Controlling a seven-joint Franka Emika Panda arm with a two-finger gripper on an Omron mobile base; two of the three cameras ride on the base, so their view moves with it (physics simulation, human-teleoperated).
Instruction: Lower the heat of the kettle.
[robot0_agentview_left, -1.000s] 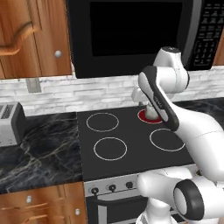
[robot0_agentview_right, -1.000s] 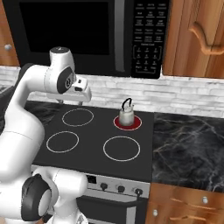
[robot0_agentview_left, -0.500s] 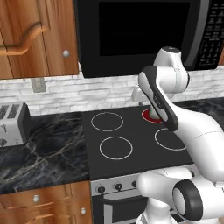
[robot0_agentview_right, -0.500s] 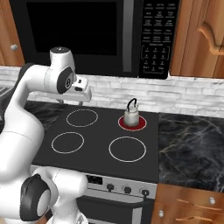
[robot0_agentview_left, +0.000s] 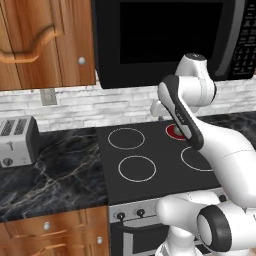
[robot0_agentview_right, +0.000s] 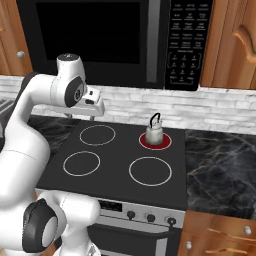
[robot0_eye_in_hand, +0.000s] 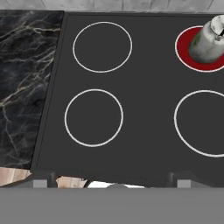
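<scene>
From the right base view we see the kettle whole: it stands upright on the glowing red burner at the back right of the stove, its thin black handle rising above the domed top. In the left base view the arm covers the kettle, and we make out just a sliver of the red burner beside it. That view gives us instead the toaster on the dark marble table to the left of the stove, and a wall outlet above it. The right base view adds the microwave with its keypad, and the row of knobs along the stove front.

In the hand view we look down on all four burner rings; the kettle sits tilted toward the upper right corner on the red ring, cut by the frame edge. We cannot tell whether the hand is open or closed; it hangs above the front edge of the stove, well apart from the kettle. We cannot see inside the kettle.
</scene>
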